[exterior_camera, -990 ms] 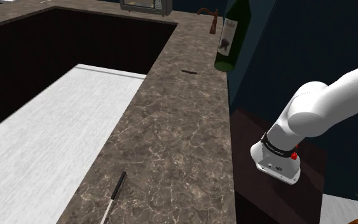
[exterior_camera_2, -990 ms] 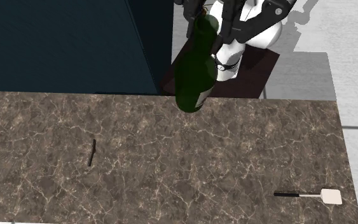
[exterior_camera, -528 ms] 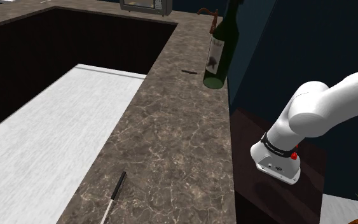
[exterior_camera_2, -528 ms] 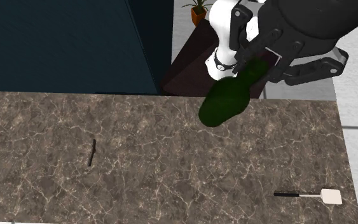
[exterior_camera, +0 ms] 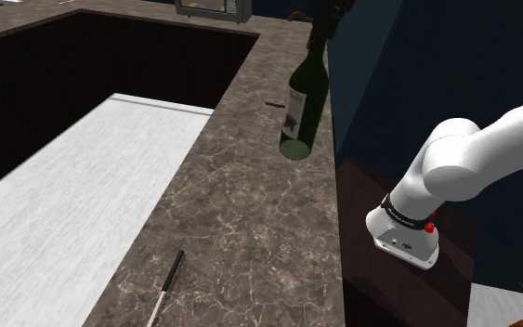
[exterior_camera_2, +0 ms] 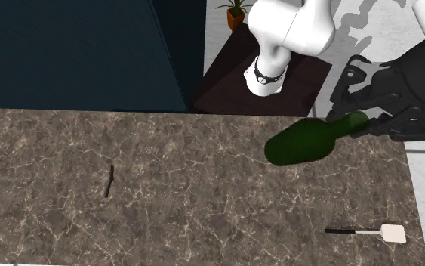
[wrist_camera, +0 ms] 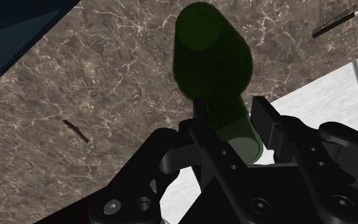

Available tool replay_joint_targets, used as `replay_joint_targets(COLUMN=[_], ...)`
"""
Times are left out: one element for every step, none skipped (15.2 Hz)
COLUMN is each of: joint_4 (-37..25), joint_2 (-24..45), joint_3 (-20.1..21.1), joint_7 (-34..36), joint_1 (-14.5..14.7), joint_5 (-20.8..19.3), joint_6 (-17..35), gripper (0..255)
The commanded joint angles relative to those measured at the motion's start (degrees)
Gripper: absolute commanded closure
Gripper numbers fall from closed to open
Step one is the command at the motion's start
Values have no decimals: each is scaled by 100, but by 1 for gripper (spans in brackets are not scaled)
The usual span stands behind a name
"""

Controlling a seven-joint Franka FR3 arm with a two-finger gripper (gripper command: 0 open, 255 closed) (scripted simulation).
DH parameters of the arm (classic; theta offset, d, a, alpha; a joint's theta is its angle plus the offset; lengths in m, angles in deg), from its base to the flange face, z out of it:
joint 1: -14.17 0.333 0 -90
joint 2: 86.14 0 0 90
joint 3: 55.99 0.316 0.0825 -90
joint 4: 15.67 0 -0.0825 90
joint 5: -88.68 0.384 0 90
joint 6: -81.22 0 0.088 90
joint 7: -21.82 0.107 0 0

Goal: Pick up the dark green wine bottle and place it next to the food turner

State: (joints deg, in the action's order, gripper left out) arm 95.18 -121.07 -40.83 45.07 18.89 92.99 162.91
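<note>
I find the gripper [wrist_camera: 229,113] clamped on the wine bottle [exterior_camera_2: 303,143], seemingly lifted, well apart from the food turner [exterior_camera_2: 369,232]; placement is outstanding.

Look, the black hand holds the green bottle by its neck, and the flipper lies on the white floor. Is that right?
Not quite. The hand does hold the green bottle by its neck, but the flipper lies on the brown stone counter instead. The second exterior view shows it.
</note>
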Motion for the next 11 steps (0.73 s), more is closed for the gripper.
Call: replay_joint_targets(joint_4=[155, 194, 226, 253, 272, 285, 292, 292, 285, 272, 253], joint_2=[42, 74, 114, 160, 213, 273, 339, 413, 494, 582, 678], joint_3=[241, 361, 481, 604, 728, 855, 983, 1113, 1245, 1379, 1517], joint_7=[269, 398, 528, 659, 790, 921, 1053, 1187, 1322, 1459, 1597], joint_1=[46, 68, 90, 110, 128, 143, 157, 169, 179, 187, 191], joint_5=[102, 148, 191, 231, 267, 301, 330, 354, 373, 387, 394], joint_6=[214, 293, 372, 453, 534, 616, 698, 781, 863, 947, 1029], gripper=[255, 255, 255, 255, 255, 255, 255, 255, 255, 255, 255])
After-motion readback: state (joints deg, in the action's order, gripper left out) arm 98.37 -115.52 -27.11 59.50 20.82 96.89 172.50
